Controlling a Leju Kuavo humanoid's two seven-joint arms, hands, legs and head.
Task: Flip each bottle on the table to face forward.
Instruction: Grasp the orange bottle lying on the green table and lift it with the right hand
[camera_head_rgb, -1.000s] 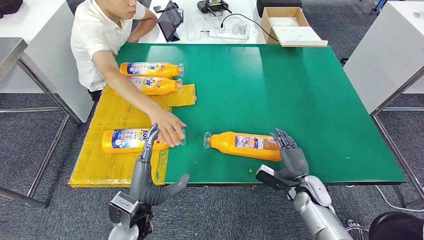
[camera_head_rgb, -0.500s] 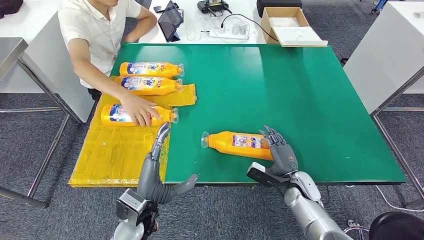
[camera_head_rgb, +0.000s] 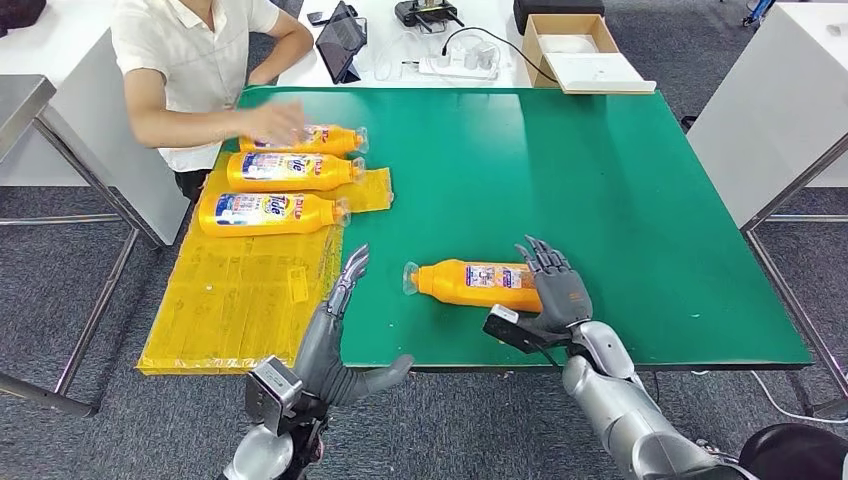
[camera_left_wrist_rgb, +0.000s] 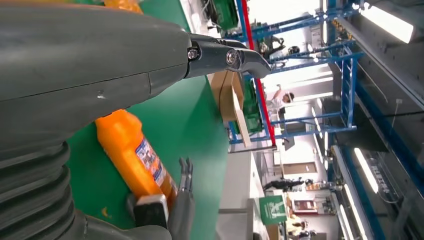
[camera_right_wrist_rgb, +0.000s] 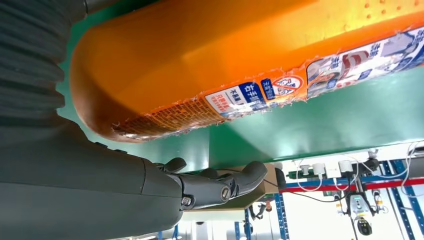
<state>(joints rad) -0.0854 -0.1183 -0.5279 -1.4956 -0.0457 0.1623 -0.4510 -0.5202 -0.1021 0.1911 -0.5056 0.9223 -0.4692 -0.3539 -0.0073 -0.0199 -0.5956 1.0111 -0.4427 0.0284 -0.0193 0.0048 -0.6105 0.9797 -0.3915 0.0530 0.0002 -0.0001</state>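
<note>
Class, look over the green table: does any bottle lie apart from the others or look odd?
Yes. One orange bottle lies alone on the bare green table, its cap pointing the other way from the three bottles lined up on the yellow sheet. The right robot hand rests at its base.

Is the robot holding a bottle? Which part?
Right hand is at the base end of the lying orange bottle; a firm grip cannot be told. Left hand holds nothing.

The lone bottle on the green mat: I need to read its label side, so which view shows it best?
The head view: the whole bottle lies in sight, label up. The right wrist view shows its base end close up; the left wrist view shows it partly, on its side.
</note>
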